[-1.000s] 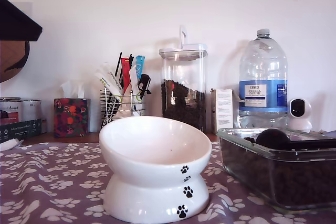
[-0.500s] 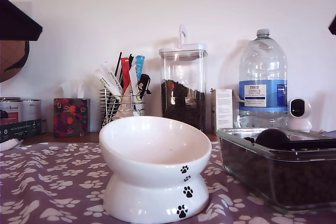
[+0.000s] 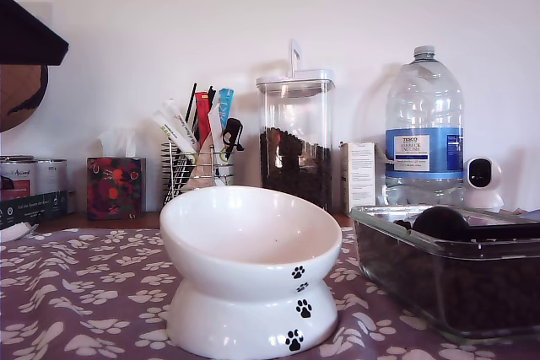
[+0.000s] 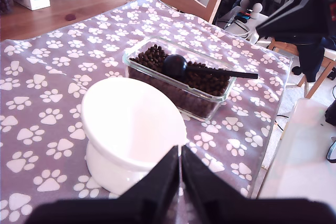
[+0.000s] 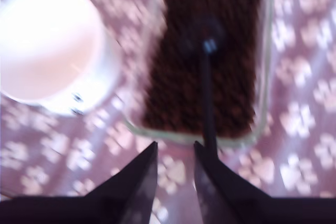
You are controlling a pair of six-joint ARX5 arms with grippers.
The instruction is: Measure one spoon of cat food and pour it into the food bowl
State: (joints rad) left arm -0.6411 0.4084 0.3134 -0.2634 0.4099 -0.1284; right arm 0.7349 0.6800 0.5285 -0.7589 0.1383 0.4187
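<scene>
- Looking across the counter (image 3: 84, 292) in the exterior view, you see the food bowl (image 3: 251, 269) near the middle, standing upright on the paw-print cloth (image 4: 47, 72), its slanted rim tipped toward the camera and nothing visible inside it.
- You find the glass dish (image 3: 447, 280) just beside the bowl on the exterior view's right, apart from it, filled with the cat food (image 4: 152, 56).
- You see the spoon (image 4: 176, 66) lying on the kibble, domed bowl up, with its straight handle reaching out over the dish's rim.
- Your first end effector (image 4: 180, 182) hangs above the cloth close to the white bowl, its two dark fingers pressed almost together with only a thin slit between them and nothing held.
- Your second end effector (image 5: 175, 177) hovers above the cloth just off the dish's end, roughly in line with the spoon's handle; that view is blurred, but you can make out a narrow gap between the fingers and nothing gripped.
- Behind, in the exterior view, you have a clear canister (image 3: 295, 141) of kibble, a water bottle (image 3: 423, 132), a wire rack (image 3: 196, 166) of utensils and a tissue box (image 3: 115, 185).
</scene>
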